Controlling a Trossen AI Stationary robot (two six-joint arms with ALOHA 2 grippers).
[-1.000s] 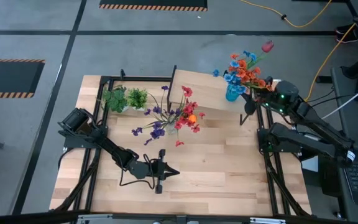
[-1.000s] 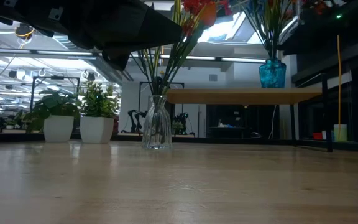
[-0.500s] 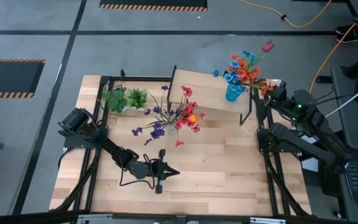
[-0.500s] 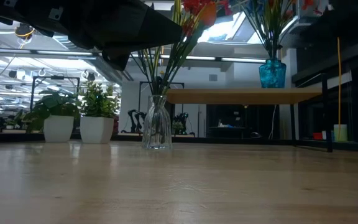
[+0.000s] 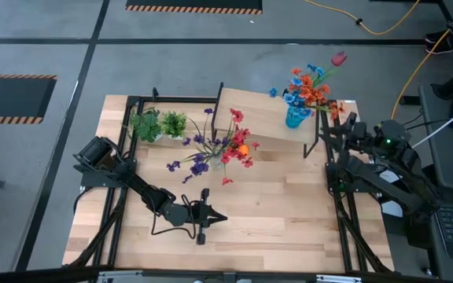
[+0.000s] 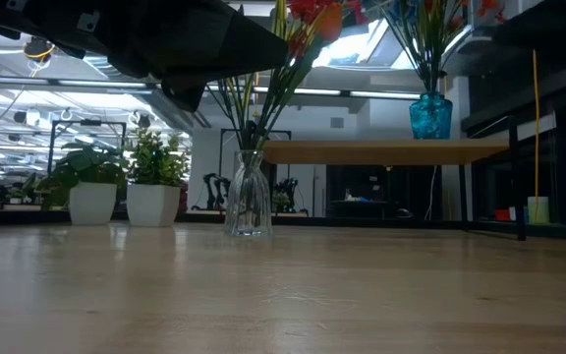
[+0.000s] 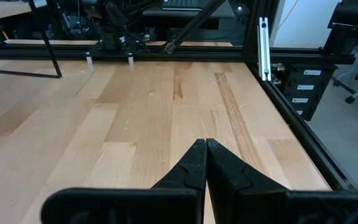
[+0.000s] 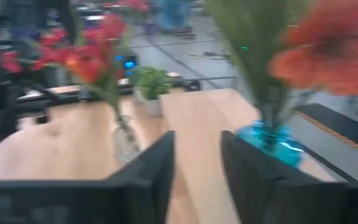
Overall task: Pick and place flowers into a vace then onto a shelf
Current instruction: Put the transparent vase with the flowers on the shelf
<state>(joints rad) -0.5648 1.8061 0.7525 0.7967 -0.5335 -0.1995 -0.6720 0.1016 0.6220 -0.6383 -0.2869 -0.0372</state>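
A blue vase [image 5: 292,118] with orange-red and blue flowers and a dark red bud [image 5: 338,58] stands on the light-wood shelf [image 5: 259,114], at its right end. It also shows in the low view [image 6: 430,116] and the right wrist view [image 8: 271,140]. A clear vase [image 6: 248,203] with purple and red-pink flowers [image 5: 220,149] stands on the table in front of the shelf. My right gripper [image 5: 335,130] is open and empty, just right of the blue vase [image 8: 197,163]. My left gripper [image 5: 220,218] is shut and empty above the table's near middle [image 7: 205,147].
Two potted green tufts [image 5: 159,124] stand at the table's far left, beside the shelf. The shelf's thin black legs [image 5: 313,141] stand close to my right gripper. Bare tabletop [image 5: 289,212] lies between the two arms.
My right gripper has drawn back from the blue vase toward the table's right edge and a little toward the near edge. The blue vase stays upright on the shelf. My left arm has kept still.
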